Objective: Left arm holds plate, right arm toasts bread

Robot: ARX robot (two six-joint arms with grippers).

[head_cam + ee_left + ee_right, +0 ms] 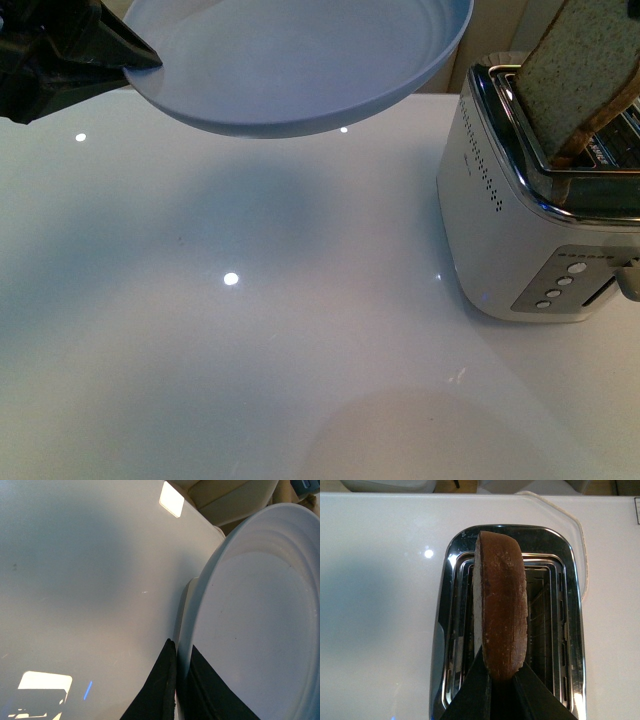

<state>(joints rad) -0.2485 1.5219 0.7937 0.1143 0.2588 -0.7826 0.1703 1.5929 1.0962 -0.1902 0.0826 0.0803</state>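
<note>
So the big white glossy table (250,350) is basically bare apart from the chrome toaster (500,230) sitting over on the robot's right side. The plate (300,60) is up in the air to the left of the toaster, clear of the table and throwing a soft shadow on it, near the toaster but not touching it. Nothing's on it. Then the bread (580,70): its lower end is at the mouth of a slot and most of the slice sticks out above the toaster. In the front view it's tilted, with the top leaning away from the plate side. From the right wrist cam the bread (502,615) shows edge-on with the crust facing the camera, and its long edge runs pretty much parallel to the slot's length, so imo that's the bit that matters: it's lined up lengthwise, the lean is the only thing off, and travel has to be straight along the slot's depth or the slice will rub the wire guides. The left gripper (182,680) is clamped on the plate's rim, one finger on each face. The right gripper (505,687) is pinching the bread's upper end by the crust, right above the slot, so the right arm is obviously the one on it.
</note>
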